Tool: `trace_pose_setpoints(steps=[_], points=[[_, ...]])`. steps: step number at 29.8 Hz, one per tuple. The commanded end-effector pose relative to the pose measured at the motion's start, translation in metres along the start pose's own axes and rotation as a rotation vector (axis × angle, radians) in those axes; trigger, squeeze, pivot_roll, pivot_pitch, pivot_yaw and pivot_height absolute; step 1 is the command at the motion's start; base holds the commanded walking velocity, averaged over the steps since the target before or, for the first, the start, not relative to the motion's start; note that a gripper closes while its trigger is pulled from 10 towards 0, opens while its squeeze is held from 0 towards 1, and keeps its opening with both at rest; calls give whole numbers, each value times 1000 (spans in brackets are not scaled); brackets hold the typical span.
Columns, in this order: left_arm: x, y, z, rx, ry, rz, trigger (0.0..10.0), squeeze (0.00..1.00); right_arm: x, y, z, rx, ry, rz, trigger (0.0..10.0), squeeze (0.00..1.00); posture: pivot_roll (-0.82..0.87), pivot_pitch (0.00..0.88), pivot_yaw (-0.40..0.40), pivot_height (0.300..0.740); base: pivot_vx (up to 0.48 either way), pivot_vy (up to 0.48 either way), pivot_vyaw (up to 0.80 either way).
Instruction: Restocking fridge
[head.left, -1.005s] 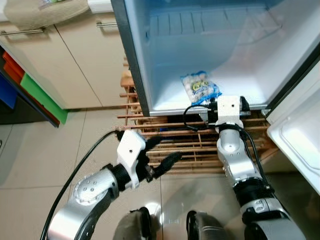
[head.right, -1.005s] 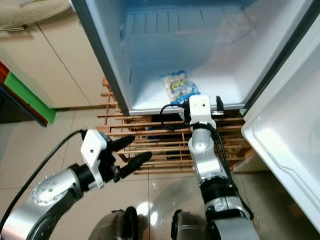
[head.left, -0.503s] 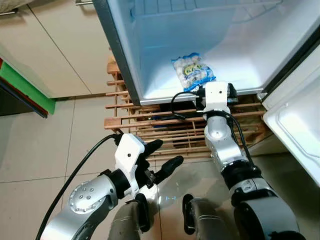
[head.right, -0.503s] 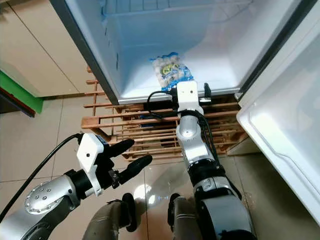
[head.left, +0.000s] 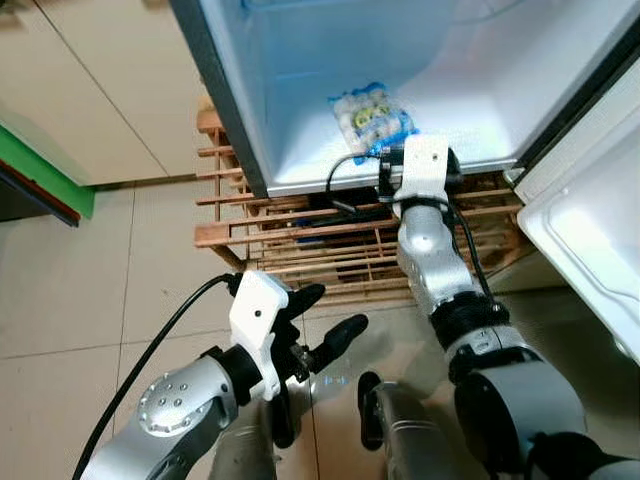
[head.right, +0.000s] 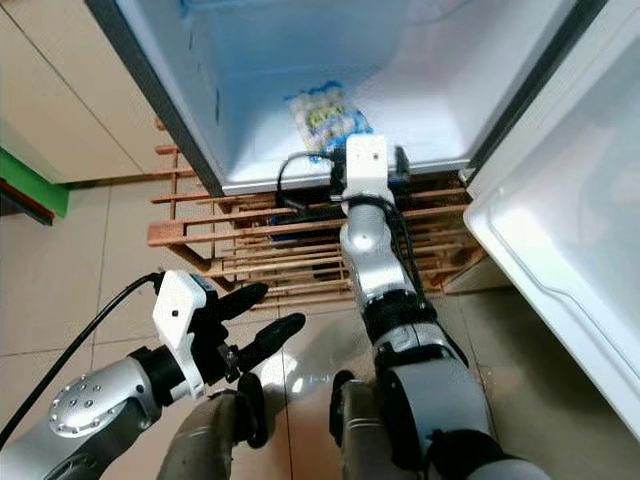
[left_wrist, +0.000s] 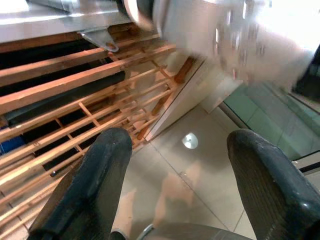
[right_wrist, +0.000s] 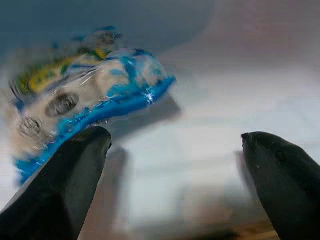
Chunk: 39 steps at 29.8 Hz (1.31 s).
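Nearest the camera, at about seven o'clock in the head views, the left gripper (head.left: 318, 318) hangs over the tiled floor (head.left: 80, 270) with its jaws spread wide and nothing between them; the left wrist view looks past its two black fingers (left_wrist: 90, 185) onto tile and the slats of a wooden pallet (left_wrist: 60, 105). That pallet (head.left: 300, 250) lies under the fridge (head.left: 300, 120), toward twelve o'clock from the left arm. The right arm reaches up the middle of the picture, and its wrist block sits at the front lip of the fridge floor, so the right gripper (right_wrist: 170, 165) points into the cabinet; its jaws stand released and apart, holding nothing. Just beyond them, on the white fridge floor, lies the blue packet of white balls (head.left: 370, 118), flat and apart from both fingers, though one finger (right_wrist: 70, 170) is very near its edge in the right wrist view. The open fridge door (head.left: 590, 240) hangs at about three o'clock, and beige cupboards (head.left: 110, 110) stand at ten o'clock. Judging by this, the packet is already placed and let go, so the step in hand looks like the release. The next move probably calls for drawing the right arm straight back over the lip without nudging the packet.
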<state>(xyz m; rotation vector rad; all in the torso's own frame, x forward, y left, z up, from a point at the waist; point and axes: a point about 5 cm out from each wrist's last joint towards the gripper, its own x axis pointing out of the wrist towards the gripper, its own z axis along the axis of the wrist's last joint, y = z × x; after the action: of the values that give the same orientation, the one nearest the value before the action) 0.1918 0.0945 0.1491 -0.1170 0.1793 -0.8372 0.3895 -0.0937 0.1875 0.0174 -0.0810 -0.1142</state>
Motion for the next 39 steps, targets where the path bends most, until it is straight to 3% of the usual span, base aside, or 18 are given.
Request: trace_pose_setpoints(steps=[1,8,12,16,18,19,20,21,23,26,28,29,32,33,34,35,38,39], points=[[-1,-4,-2,-17,10,-9,10000,0,-5,-4,-4,67,58,-8,10000,0,103,360,24,740,0,0,0],[5,-5,-4,-36,2,-28,10000,0,-28,-12,-10,116,102,9,10000,0,52,349,17,740,0,0,0],[12,-4,-3,-35,-3,-39,10000,0,-28,-11,-30,77,178,44,10000,0,46,337,16,740,0,0,0],[15,-1,-3,-20,-7,-29,10000,0,-31,-11,-29,70,182,72,10000,0,46,316,6,740,0,0,0],[16,7,-1,-5,-33,39,10000,0,-48,-13,-14,58,71,129,10000,0,28,278,-9,740,0,0,0],[16,7,-1,-5,-33,39,10000,0,-48,-13,-14,58,71,129,10000,0,28,278,-9,740,0,0,0],[16,10,1,3,-51,76,10000,0,-58,-15,-9,41,31,153,10000,0,19,263,-11,740,0,0,0],[13,17,5,-5,-90,149,10000,0,-79,-19,-2,-7,-56,202,10000,0,-1,233,-17,740,0,0,0],[14,19,6,-11,-99,167,10000,0,-84,-21,-1,-20,-78,217,10000,0,-6,225,-17,740,0,0,0],[17,35,10,-85,-166,283,10000,0,-104,-30,-8,-30,-99,259,10000,0,-38,179,-19,740,0,0,0],[27,44,16,-45,-196,338,10000,0,-111,-38,-15,-59,-103,280,10000,0,-51,142,-18,740,0,0,0],[35,56,21,-35,-224,396,10000,0,-116,-51,-23,-61,-85,263,10000,0,-69,104,-10,740,0,0,0],[40,65,25,-5,-232,413,10000,0,-118,-65,-30,-75,-65,227,10000,0,-82,66,3,740,0,0,0],[38,73,26,26,-232,435,10000,0,-122,-86,-43,-70,-24,153,10000,0,-88,30,23,740,0,0,0],[38,73,26,26,-232,435,10000,0,-122,-86,-43,-70,-24,153,10000,0,-88,30,23,740,0,0,0],[33,81,24,60,-224,479,10000,0,-123,-101,-51,-46,8,93,10000,0,-95,11,37,740,0,0,0],[22,89,20,102,-213,543,10000,0,-128,-112,-57,-32,22,52,10000,0,-96,0,46,740,0,0,0],[11,93,13,133,-197,590,10000,0,-136,-119,-63,-21,37,41,10000,0,-92,0,53,740,0,0,0]])
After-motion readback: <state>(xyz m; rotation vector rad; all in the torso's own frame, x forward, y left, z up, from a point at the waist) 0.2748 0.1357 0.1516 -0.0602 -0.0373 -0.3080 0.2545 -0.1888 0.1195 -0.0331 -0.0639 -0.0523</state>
